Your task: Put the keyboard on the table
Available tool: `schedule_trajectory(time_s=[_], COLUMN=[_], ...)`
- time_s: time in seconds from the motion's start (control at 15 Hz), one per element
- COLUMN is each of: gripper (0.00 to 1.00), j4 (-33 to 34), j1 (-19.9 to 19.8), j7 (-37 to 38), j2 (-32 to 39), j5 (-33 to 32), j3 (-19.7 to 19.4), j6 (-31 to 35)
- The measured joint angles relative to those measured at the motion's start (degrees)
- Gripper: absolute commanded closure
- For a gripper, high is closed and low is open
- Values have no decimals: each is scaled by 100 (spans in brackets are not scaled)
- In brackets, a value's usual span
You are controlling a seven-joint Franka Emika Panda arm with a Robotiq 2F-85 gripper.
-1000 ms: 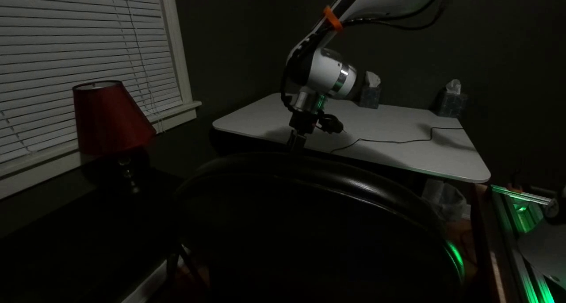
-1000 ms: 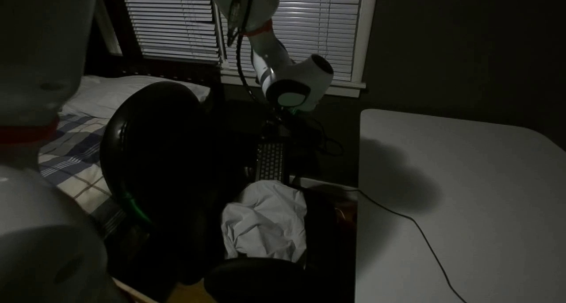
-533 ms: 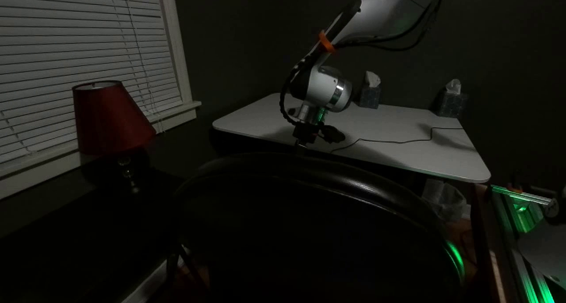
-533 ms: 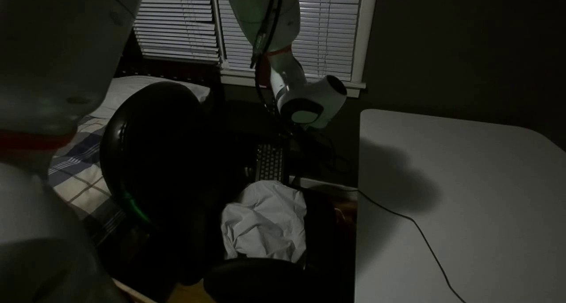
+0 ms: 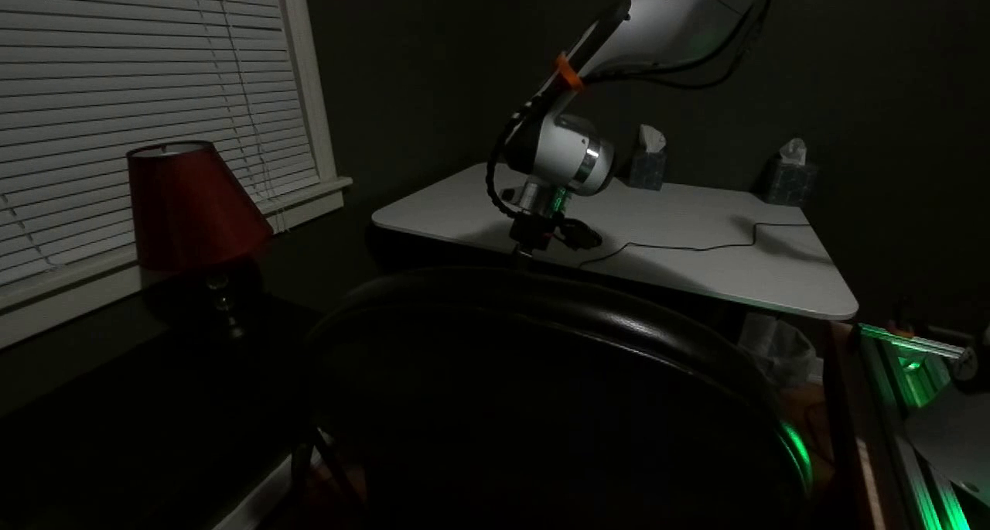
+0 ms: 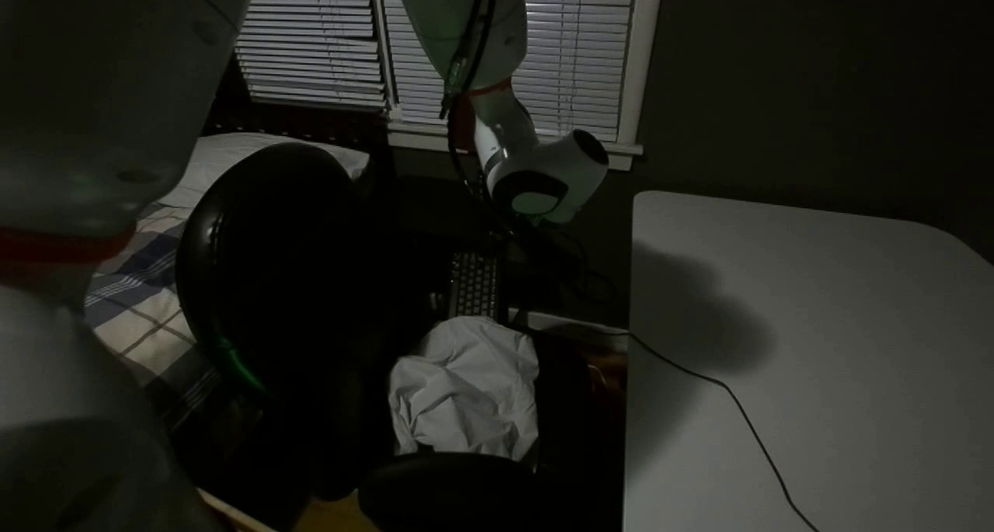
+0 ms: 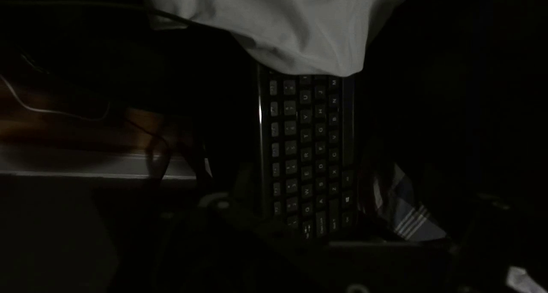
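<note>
The pincer point(image 5: 522, 258) sits lower than a second ago, suggesting grasp approach; its jaws are fully open and hold nothing. The keyboard point(image 7: 306, 154) lies below the pincer, one end hidden by white cloth point(image 7: 308, 32). Transfer to the desk point(image 6: 839, 345), beside the pincer, remains.

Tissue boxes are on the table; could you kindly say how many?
2 in an exterior view: one tissue box at the far edge of the white table, another tissue box at its far right corner. More may be hidden.
</note>
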Motion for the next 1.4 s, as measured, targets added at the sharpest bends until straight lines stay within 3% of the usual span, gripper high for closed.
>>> schedule_trajectory(time_s=[0.4,1.4], gripper=[0,0], j4=[146,1750], j1=[-186,-947], j7=[-412,-2145], j2=[222,2285], j5=[-11,562], j3=[287,698], j6=[-63,-893])
